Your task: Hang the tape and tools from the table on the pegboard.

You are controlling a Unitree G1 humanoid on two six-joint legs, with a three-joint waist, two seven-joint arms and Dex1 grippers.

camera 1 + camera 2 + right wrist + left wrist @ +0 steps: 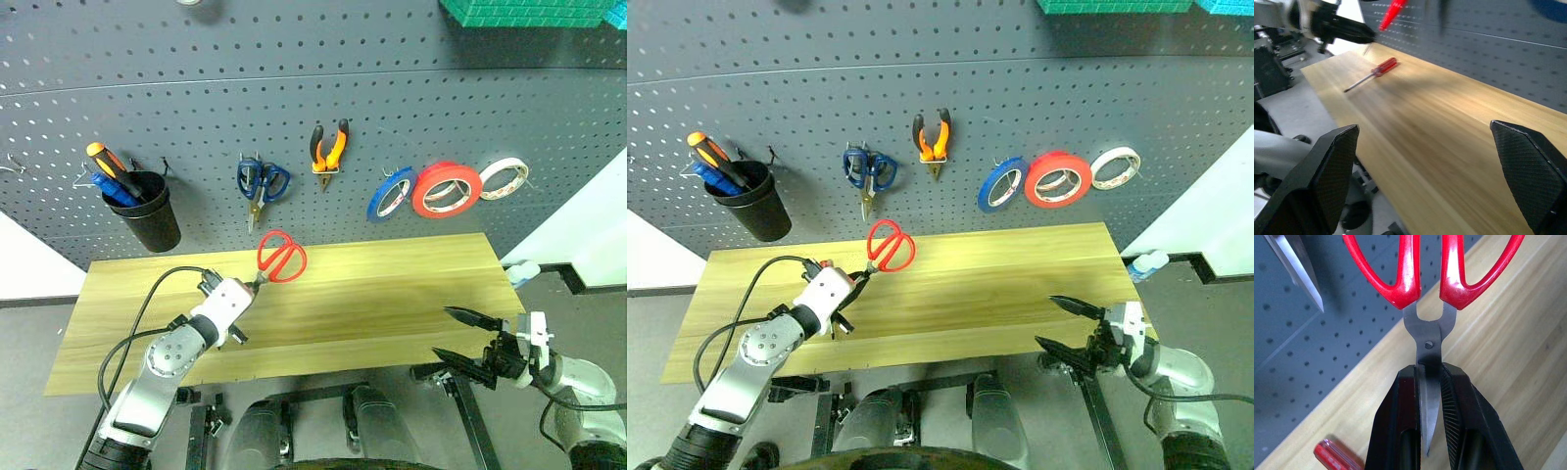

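dark grey pegboard (323, 88) rises behind a light wood tabletop (392, 294) in the left eye view. on its hooks hang blue-handled scissors (261, 184), orange-and-black pliers (328, 147), a blue roll (390, 194), the wide red tape (447, 189) and a white-cored roll (505, 177); a black cup (147, 211) at the left holds an orange-and-black-handled screwdriver (106, 159). no brand or writing can be read on any of them. the left claw (257, 281) is clamped on the blades of the red-handled scissors (281, 257), handles raised toward the board, above the tabletop's rear edge. the right claw (460, 336) has its fingers spread wide and holds nothing, near the tabletop's front right corner.

right eye view: the same layout, with a green crate (1117, 5) at the top edge.

left wrist view: black fingers (1462, 421) pinch the steel blades just below the pivot; the dark red screwdriver handle (1337, 456) lies on the wood beside the board.

right wrist view: between the parted fingers (1322, 171), the slim screwdriver (1374, 72) lies flat on the planks near the left arm.
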